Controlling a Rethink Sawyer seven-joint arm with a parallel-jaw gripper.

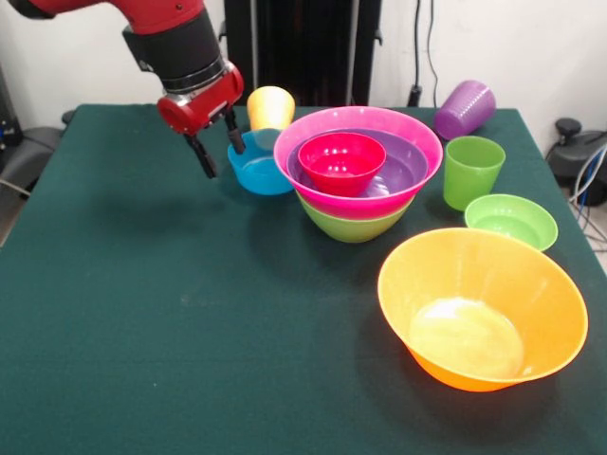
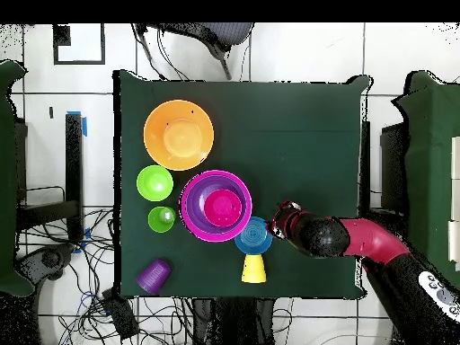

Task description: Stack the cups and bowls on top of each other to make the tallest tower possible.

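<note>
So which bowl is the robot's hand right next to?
Find the tower, a big pink plastic bowl holding purple and red ones on a green base. The small blue plastic bowl sits against its side, under the open gripper. It is the only blue thing, squatter than the yellow-orange cup behind it.

Dark green cloth-covered bench (image 1: 142, 332). Big glossy orange plastic bowl (image 1: 482, 308), pink bowl (image 1: 417, 142) holding purple (image 1: 403, 171) and red (image 1: 341, 161), lime-green beneath (image 1: 351, 226). Blue small bowl (image 1: 254, 171); yellow-orange tumbler (image 1: 270, 106); red-and-black arm (image 1: 185, 57).
</note>
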